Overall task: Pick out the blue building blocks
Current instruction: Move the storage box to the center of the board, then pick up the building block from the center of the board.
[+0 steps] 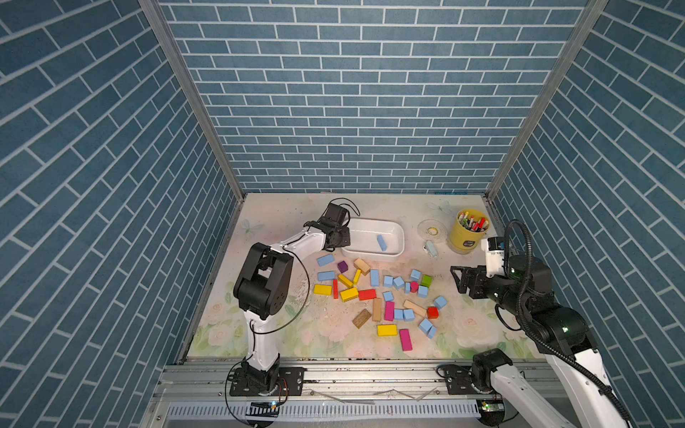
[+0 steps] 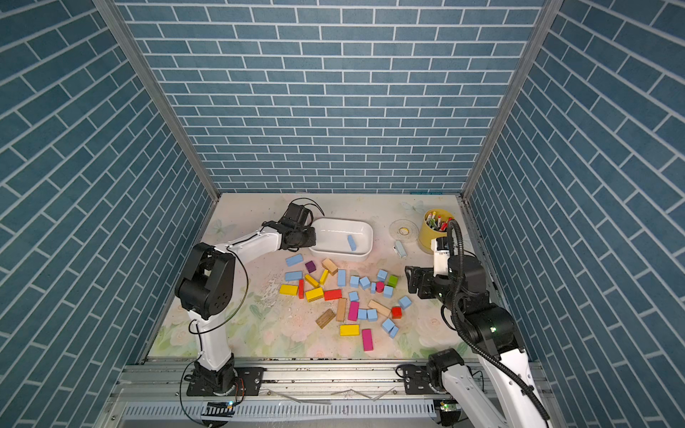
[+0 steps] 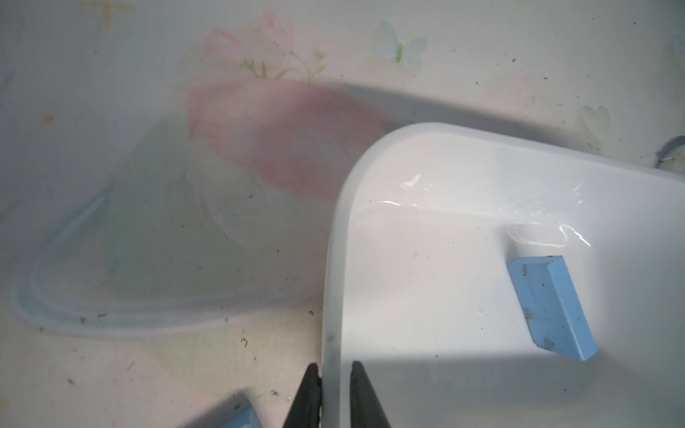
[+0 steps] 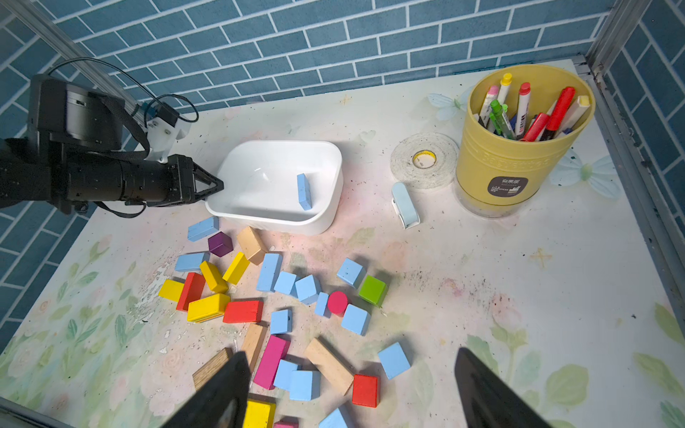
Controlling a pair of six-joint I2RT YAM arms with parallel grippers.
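At the left end of the white tub (image 1: 370, 255), your left gripper (image 3: 335, 365) is opening at the rim. In the left wrist view one finger (image 3: 307, 392) sits outside the wall and the other inside it, so the jaws stand narrow with only the wall between them.

One blue brick (image 1: 381, 242) lies inside the tub, close to its right wall and well apart from those jaws.

The other blue building blocks (image 1: 399, 282) lie loose on the table (image 1: 281, 333), nearer to you than the tub. They are mixed among yellow, red, magenta, purple, green and bare-wood blocks.
- **Left edge of the scatter:** two blue pieces (image 1: 326, 259) lie just on the near side of your left gripper.
- **Middle:** you have a cluster of blue cubes around a magenta cylinder (image 1: 414, 286).
- **Right edge:** a single blue cube (image 1: 440, 302) is the blue block closest to your other arm.

To the right of the tub stand a tape roll (image 1: 431, 230), a pale oblong gadget (image 1: 430, 249) and a yellow cup of pens (image 1: 467, 237).

Your right gripper (image 1: 458, 279) hangs above the table to the right of the scatter, its jaws wide apart and gripping nothing. In the right wrist view its fingers (image 4: 222, 392) frame the near blocks. That single blue cube lies on the table between them, apart from both fingers.
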